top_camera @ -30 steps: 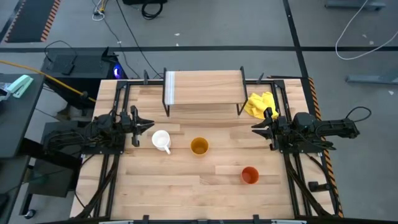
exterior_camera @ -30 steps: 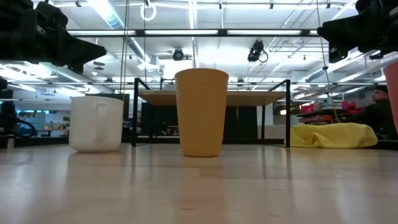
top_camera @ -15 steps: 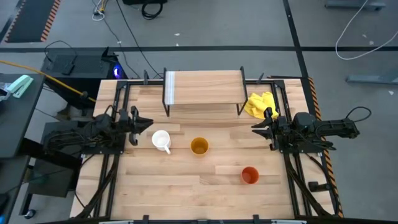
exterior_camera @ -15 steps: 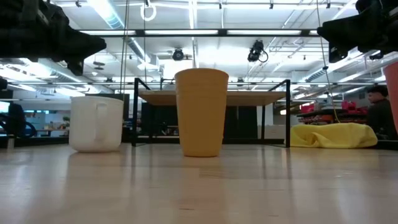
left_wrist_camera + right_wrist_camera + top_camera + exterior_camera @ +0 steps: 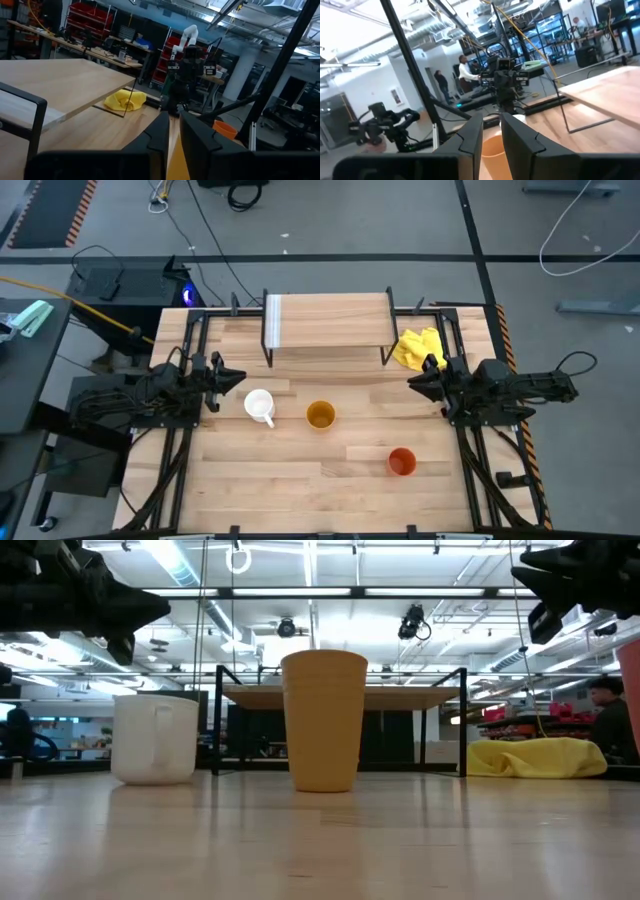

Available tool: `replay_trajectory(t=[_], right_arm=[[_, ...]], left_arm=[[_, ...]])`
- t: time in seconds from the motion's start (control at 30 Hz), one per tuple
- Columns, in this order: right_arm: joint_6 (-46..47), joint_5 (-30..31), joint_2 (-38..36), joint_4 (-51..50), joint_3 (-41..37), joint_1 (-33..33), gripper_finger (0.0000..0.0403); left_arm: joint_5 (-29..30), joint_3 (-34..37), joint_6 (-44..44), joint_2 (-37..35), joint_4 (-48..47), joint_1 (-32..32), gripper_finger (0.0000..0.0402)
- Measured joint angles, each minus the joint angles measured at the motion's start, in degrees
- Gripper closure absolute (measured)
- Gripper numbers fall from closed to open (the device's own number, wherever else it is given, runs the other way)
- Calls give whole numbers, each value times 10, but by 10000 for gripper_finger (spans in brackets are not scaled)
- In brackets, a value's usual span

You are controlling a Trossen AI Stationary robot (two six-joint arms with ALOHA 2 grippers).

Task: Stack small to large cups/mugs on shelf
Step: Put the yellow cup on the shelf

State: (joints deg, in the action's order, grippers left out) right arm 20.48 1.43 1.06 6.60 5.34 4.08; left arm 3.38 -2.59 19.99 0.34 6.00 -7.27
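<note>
Three cups stand upright on their bases on the table. The white mug (image 5: 259, 405) (image 5: 155, 738) is leftmost, its handle toward the near edge. The yellow-orange cup (image 5: 320, 415) (image 5: 324, 720) stands in the middle. The orange-red cup (image 5: 401, 462) (image 5: 224, 129) is nearer and to the right. The shelf (image 5: 327, 320) (image 5: 340, 696) stands on black legs toward the far edge. My left gripper (image 5: 240, 376) (image 5: 173, 135) hovers left of the mug, part open, holding nothing. My right gripper (image 5: 410, 383) (image 5: 491, 135) hovers right of the yellow-orange cup, part open, holding nothing.
A crumpled yellow cloth (image 5: 420, 347) (image 5: 540, 757) lies on the table beside the shelf's right legs. Bare table (image 5: 280, 480) stretches along the near edge. People stand in the room beyond the table in the right wrist view.
Both grippers have risen a little above the table, the left over the whole second, the right in the last half second. The right gripper has not moved sideways. The cups have kept still.
</note>
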Motion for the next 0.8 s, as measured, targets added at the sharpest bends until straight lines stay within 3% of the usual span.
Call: replay_trajectory(t=[0.27, 0.57, 0.8], right_arm=[[55, -17, 0, 8, 0, 6, 323], [128, -28, 1, 21, 0, 64, 323], [110, -28, 13, 85, 1, 116, 323]], left_arm=[[0, 0, 1, 0, -8, 3, 352], [-27, 0, -1, 0, -46, 45, 345], [-26, 0, -2, 0, -45, 72, 350]])
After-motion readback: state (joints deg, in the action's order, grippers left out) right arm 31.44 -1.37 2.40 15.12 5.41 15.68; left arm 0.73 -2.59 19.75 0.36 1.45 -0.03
